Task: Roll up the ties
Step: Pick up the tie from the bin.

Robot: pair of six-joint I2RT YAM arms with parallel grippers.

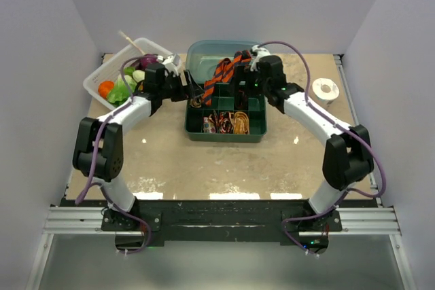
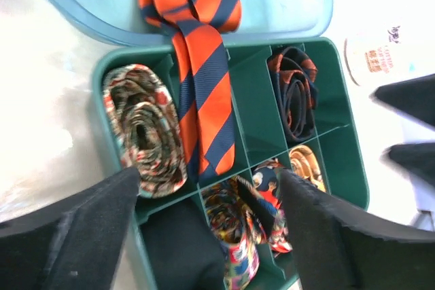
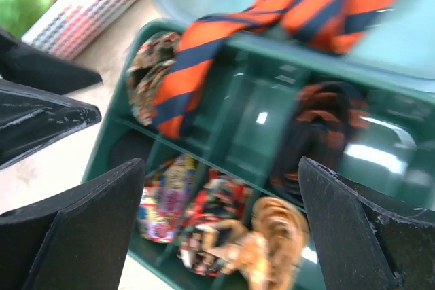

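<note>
Beige tabletop [image 1: 204, 168], pale walls around; a green compartment box [image 1: 224, 138] is sitting at the centre of the top view, its translucent teal lid [image 1: 200, 59] lying open behind it. Progress, by my reading: mostly done. Five coiled ties are sitting in compartments: a red-brown patterned coil [image 2: 144, 130], a navy-and-orange coil [image 2: 296, 96], a gold coil, a multicoloured coil and a red-and-navy patterned coil. The orange-and-navy striped tie [image 2: 204, 79] is lying unrolled, draping from the lid down into a middle compartment beside the red-brown coil; that one is left to roll. Left gripper [image 2: 209, 178] is hovering with jaws spread wide and empty, the tie's tip lying just above the gap in its wrist view. Right gripper [image 3: 221, 168] is likewise gaping and holding nothing, the striped tie running across the upper part of its frame, clear of both fingers.
</note>
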